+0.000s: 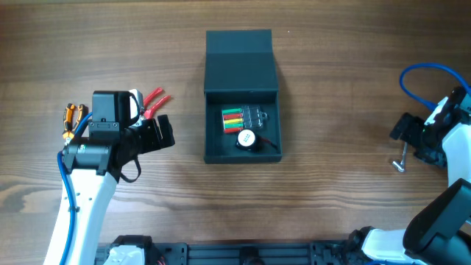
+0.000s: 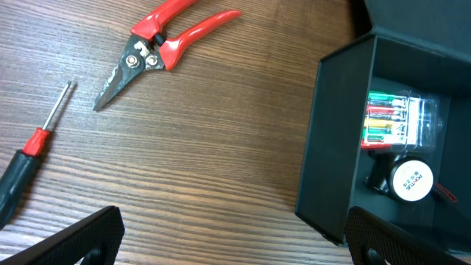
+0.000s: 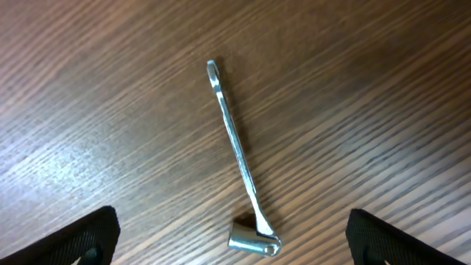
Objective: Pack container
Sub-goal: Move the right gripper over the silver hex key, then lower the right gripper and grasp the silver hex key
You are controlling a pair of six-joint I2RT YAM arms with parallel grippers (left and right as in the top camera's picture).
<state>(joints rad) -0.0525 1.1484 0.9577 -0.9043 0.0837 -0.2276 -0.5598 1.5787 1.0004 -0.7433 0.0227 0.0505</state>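
Both sets of fingers spread and empty above loose tools.

Between the right gripper (image 3: 232,219) fingers, released and gripping nothing: only air, with a thin wrench (image 3: 234,147) centred below, flat near the right edge. Same for the left gripper (image 2: 234,219), wide apart and empty, with snips (image 2: 158,44) and a screwdriver (image 2: 29,158) by the left edge, ahead of the fingers rather than between them. At the table's middle, toward the far edge: the container (image 1: 241,157), lid open, a bit set (image 1: 232,119) and a round white piece (image 1: 246,139) inside. Likely to skid or pinch crookedly on so thin and flat a wrench; if gripped off-centre, likely to droop at the socket end. Could also snag the container's wall going in, or sit too long across the tools inside and block the lid.
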